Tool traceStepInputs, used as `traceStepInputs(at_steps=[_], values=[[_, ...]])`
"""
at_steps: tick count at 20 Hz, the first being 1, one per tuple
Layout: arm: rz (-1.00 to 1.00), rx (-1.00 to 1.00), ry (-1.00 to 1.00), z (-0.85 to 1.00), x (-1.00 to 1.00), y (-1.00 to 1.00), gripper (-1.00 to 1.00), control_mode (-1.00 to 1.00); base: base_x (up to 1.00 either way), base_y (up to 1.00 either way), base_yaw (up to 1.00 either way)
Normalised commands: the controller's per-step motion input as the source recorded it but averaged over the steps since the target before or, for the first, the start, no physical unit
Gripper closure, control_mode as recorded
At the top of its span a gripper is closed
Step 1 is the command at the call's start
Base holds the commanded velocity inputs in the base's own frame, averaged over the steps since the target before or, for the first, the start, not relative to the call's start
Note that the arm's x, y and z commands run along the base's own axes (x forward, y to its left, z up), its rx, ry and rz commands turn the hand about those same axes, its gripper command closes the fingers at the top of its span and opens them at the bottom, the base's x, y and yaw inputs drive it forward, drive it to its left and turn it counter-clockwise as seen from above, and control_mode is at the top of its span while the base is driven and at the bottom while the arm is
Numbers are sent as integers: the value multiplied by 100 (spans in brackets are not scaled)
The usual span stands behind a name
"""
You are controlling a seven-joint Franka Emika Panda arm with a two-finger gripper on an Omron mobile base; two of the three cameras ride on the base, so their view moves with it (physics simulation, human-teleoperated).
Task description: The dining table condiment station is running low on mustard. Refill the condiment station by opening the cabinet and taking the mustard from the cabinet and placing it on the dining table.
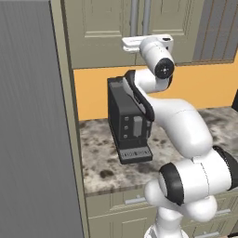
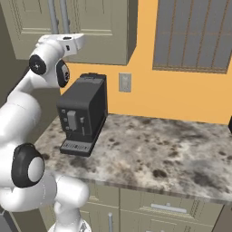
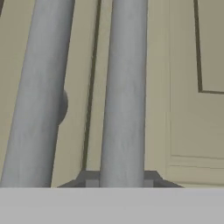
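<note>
step: grasp right-door handle point(image 3: 124, 96) of closed cabinet point(image 1: 102, 32) | your jaws point(image 3: 121, 178): handle sits between them, gap narrow, contact unclear | mustard: presumably behind the doors | risk: left-door handle point(image 3: 37, 96) just beside; off-centre closing may slip off or snag it during pull

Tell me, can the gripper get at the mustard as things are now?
Probably not yet. The cabinet doors look shut, so whatever is inside is closed off. The gripper is right at the door handles, well placed to pull a door open first.
</note>
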Motion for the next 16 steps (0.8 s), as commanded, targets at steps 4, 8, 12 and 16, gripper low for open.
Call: traceStepInputs(at_steps=[4, 8, 12, 16], values=[[0, -2, 4, -1, 0, 17, 100, -100, 0, 0, 0], [0, 0, 0, -2, -20, 0, 100, -100, 0, 0, 0], [0, 0, -10, 0, -97, -9, 100, -100, 0, 0, 0], [0, 0, -10, 0, -100, -19, 100, -100, 0, 0, 0]])
